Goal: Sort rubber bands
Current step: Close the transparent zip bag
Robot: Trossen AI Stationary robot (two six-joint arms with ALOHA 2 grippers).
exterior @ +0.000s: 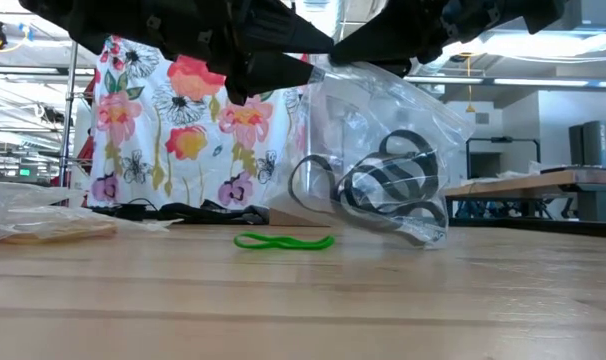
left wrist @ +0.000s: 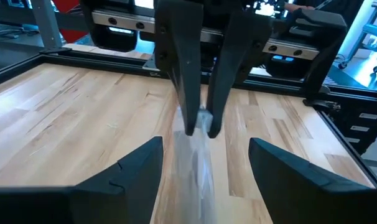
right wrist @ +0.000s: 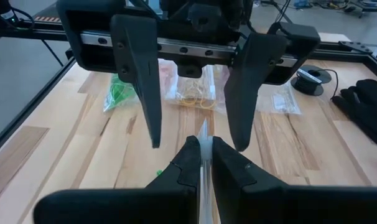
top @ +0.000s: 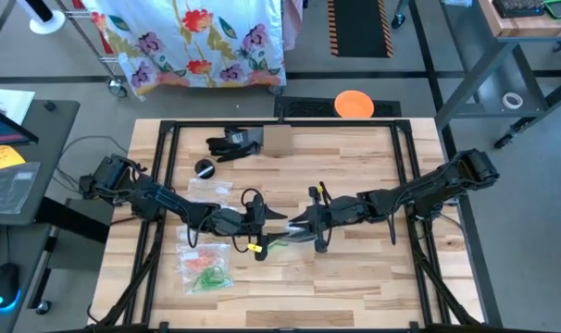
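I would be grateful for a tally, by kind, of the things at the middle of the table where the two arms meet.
clear bag of black rubber bands, pinched by the shut right end effector: 1
green rubber band, loose on the wood: 1
End effectors, counting the open left end effector: 2
Total: 4

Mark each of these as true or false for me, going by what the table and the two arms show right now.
1. A clear plastic bag with dark bands inside hangs above the table. True.
2. The right tool is wide open. False: it is pinched shut on the bag.
3. A green rubber band lies loose on the wood. True.
4. The left tool grips the bag. False: its fingers stand open around it.
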